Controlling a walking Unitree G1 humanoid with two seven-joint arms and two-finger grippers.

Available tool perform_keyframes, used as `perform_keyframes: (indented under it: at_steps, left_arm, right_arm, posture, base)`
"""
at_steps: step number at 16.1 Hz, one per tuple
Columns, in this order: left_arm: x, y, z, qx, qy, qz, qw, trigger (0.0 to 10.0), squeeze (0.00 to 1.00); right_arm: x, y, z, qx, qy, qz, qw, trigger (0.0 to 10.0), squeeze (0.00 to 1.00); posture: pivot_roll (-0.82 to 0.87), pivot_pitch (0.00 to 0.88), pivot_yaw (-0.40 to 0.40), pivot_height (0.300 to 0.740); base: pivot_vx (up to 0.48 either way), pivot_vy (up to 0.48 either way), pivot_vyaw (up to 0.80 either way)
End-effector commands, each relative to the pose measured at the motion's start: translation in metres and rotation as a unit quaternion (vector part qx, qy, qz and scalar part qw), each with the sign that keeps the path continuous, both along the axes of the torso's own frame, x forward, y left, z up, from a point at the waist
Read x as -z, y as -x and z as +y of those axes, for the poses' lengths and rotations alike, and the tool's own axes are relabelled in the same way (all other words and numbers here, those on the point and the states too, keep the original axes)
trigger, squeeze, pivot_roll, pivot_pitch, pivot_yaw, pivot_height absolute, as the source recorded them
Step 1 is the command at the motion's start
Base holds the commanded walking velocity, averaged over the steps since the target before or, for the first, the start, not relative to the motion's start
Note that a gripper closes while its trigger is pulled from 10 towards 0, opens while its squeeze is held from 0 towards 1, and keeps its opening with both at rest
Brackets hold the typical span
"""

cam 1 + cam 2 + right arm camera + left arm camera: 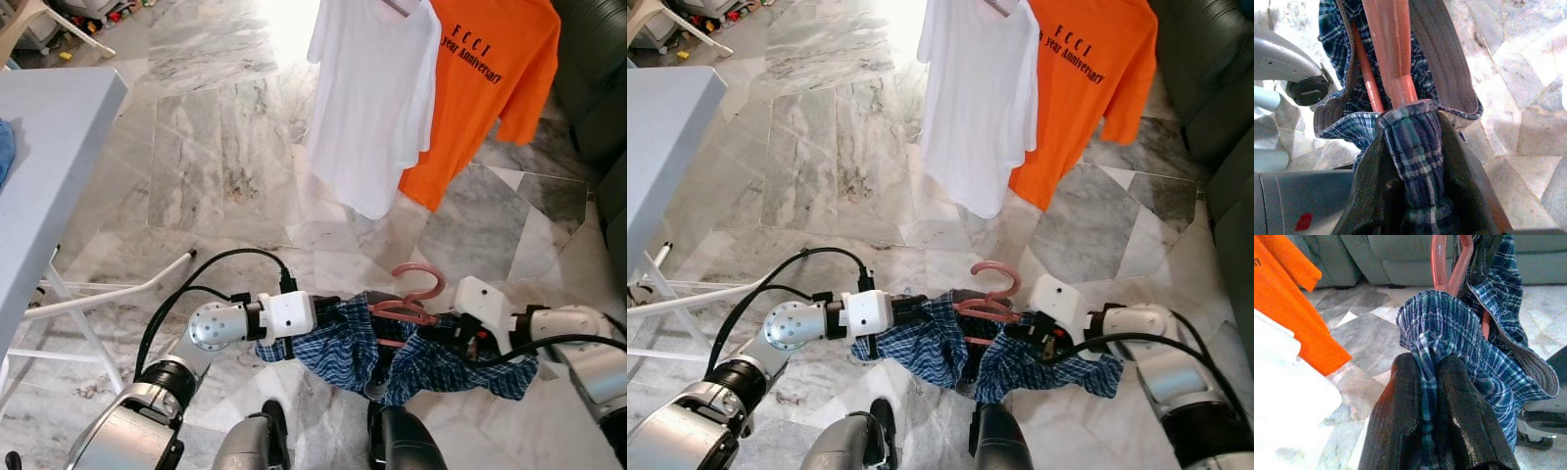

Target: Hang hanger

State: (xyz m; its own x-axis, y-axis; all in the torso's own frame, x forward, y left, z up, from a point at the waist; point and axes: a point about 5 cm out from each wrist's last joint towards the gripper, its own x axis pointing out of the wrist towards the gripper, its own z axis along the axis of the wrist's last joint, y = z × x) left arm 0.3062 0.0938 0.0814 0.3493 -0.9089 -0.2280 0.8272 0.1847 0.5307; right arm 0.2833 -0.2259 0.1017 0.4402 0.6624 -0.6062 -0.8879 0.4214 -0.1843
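Both pincers, left pincer (1422,382) and right pincer (1410,142), were clamped on the plaid shorts (338,343) draped over the pink hanger (416,294), low before the robot, likely needing lifting toward the hung shirts (372,98).

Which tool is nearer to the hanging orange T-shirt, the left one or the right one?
The right. The right tool grips the blue plaid shorts almost below the orange T-shirt; the left tool holds their far end, nearer the table.
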Motion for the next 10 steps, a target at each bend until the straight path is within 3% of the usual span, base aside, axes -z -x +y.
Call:
perform_keyframes:
  at_steps: [1,6,7,10]
  left_arm:
    - [0.001,-0.005,0.009,-0.053,0.025,0.009,0.998,10.0,1.00]
    - [-0.002,-0.011,0.012,-0.090,0.035,0.001,0.995,10.0,1.00]
    - [-0.006,-0.019,0.018,-0.142,0.047,-0.005,0.989,10.0,1.00]
    - [-0.009,-0.025,0.022,-0.182,0.060,-0.006,0.981,10.0,1.00]
  right_arm:
    - [0.005,0.004,0.006,-0.008,-0.020,0.003,1.000,0.0,0.00]
    - [0.007,0.003,0.007,0.003,-0.030,-0.002,1.000,0.0,0.00]
    - [0.010,0.005,0.008,0.008,-0.031,-0.002,0.999,0.0,0.00]
    - [0.015,0.006,0.009,0.020,-0.025,-0.003,0.999,0.0,0.00]
  posture:
    - [-0.20,0.255,0.066,0.740]
    - [-0.19,0.254,0.071,0.740]
    - [-0.20,0.256,0.073,0.740]
    - [-0.20,0.256,0.071,0.740]
  base:
    - [0.000,0.000,0.00]
    - [0.000,0.000,0.00]
    - [0.000,0.000,0.00]
    - [0.000,0.000,0.00]
